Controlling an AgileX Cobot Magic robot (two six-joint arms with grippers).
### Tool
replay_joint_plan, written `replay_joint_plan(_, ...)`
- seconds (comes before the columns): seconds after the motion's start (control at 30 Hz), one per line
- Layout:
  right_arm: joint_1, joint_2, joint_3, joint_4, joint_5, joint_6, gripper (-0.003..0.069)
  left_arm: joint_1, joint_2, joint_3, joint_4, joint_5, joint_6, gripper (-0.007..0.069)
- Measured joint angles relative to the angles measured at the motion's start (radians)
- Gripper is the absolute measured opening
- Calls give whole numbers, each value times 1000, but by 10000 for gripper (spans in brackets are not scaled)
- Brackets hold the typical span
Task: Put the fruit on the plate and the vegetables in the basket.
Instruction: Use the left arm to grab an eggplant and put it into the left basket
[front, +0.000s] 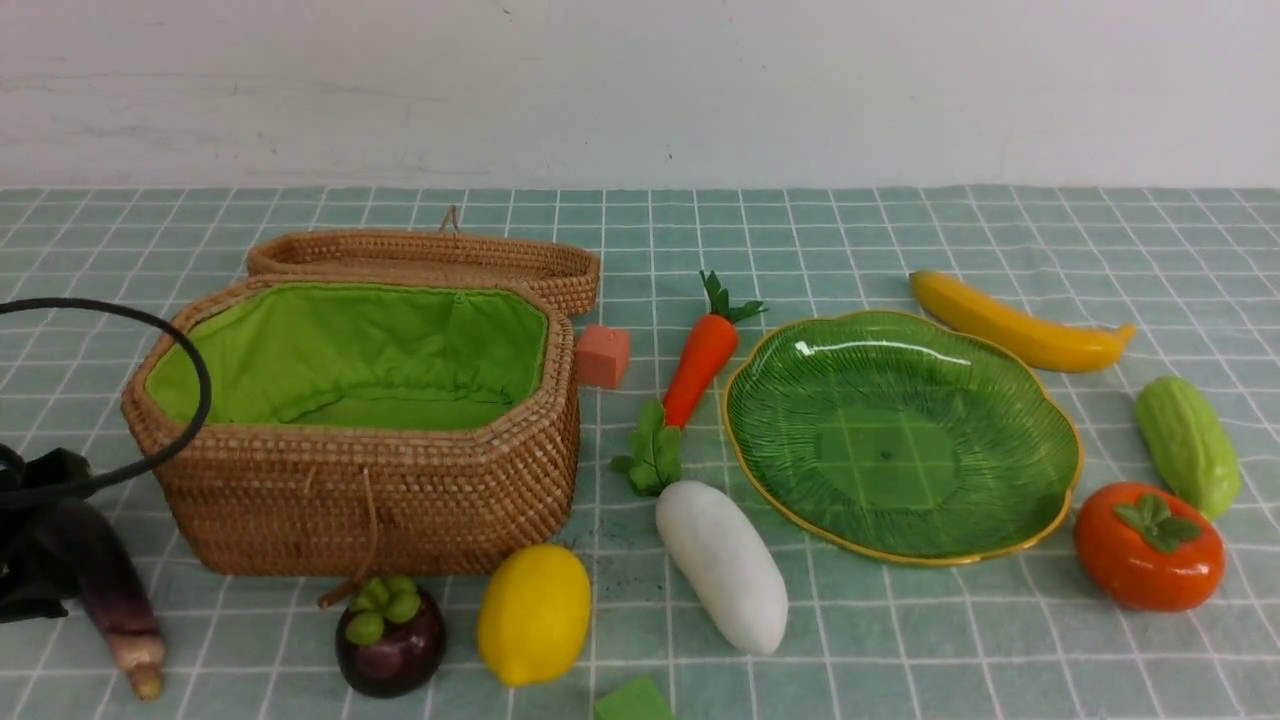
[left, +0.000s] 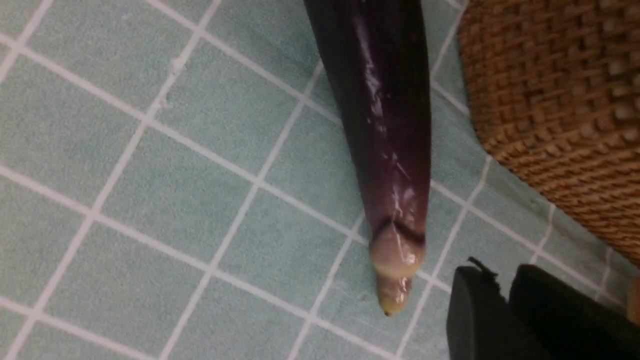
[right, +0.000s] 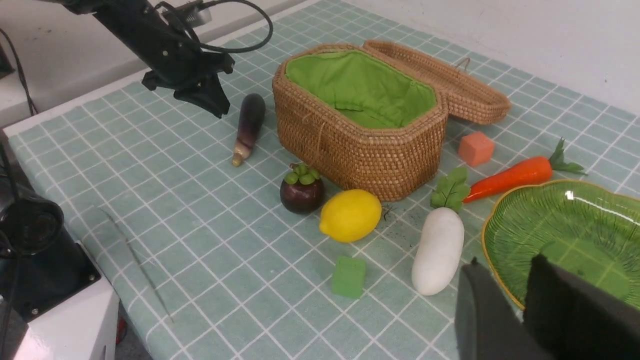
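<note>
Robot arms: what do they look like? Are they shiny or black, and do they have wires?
Everything that shows is black, not shiny. The left arm is chunky and angular, with a thin black cable looping off it and a small silvery part near its wrist. The left tool and the right tool each look like two flat, matte black paddles. No markings show.

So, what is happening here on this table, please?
A two-arm robot is sorting toy food, and nothing is sorted yet: the basket and the plate are both empty. The left gripper is by the eggplant, which lies on the cloth beside the basket; its jaws are almost shut. The right gripper hangs near the plate, holding nothing. The carrot, radish, lemon and banana also lie on the cloth.
</note>
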Motion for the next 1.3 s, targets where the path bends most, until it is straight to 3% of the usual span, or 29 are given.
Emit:
replay_joint_plan(0.27,0,0,10,-1,-6,0,149,0,126,-2,-15,-134,6,438)
replay_joint_plan(0.4,0,1,21,4,-34,0,150,0,193,-2,-15,-206,8,491)
replay_joint_plan(0.93,0,1,22,120,-102,-48,150,0,313,-9,-25,-322,13,494)
replay_joint_plan(1.0,0,1,22,126,-102,-49,150,0,316,-11,-25,-322,14,468)
replay_joint_plan(1.13,0,1,22,134,-100,-49,150,1,320,-11,-25,-326,14,304)
replay_joint_plan(1.3,0,1,22,146,-101,-49,150,1,320,-11,-25,-321,14,312)
